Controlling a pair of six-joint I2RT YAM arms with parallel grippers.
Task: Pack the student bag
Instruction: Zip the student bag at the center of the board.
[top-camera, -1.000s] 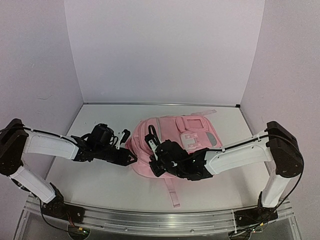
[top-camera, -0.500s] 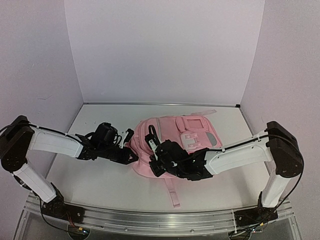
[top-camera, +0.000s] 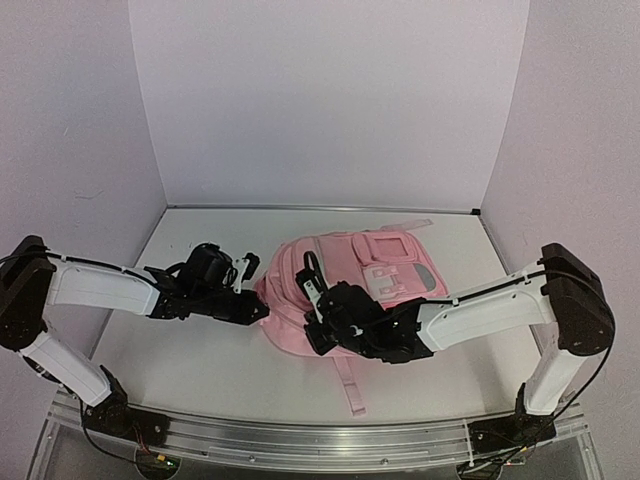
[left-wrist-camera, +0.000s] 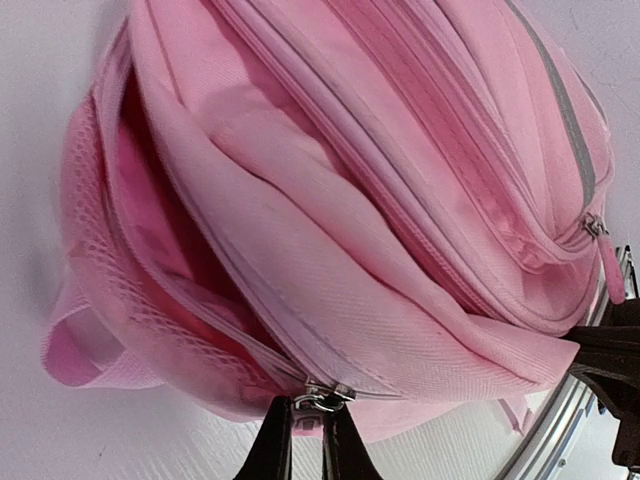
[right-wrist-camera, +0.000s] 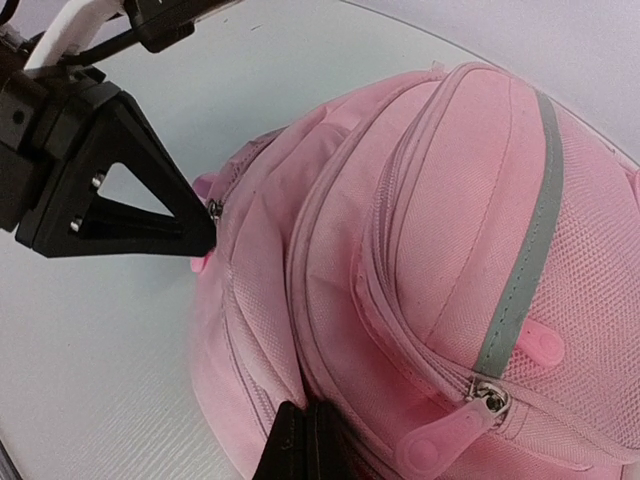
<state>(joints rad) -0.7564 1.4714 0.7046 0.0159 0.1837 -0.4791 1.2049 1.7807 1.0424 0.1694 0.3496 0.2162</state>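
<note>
L gripper (left-wrist-camera: 308, 408) has closed since a sec ago, tips now pinched on zip pull (left-wrist-camera: 320, 396) at bag (top-camera: 395, 262) edge. R gripper (right-wrist-camera: 305, 418) fully shut, tips against bag's near side; can't tell if fabric's caught. Bag lies mid-table (top-camera: 190, 370), front up, strap (top-camera: 348, 390) trailing nearward.
</note>
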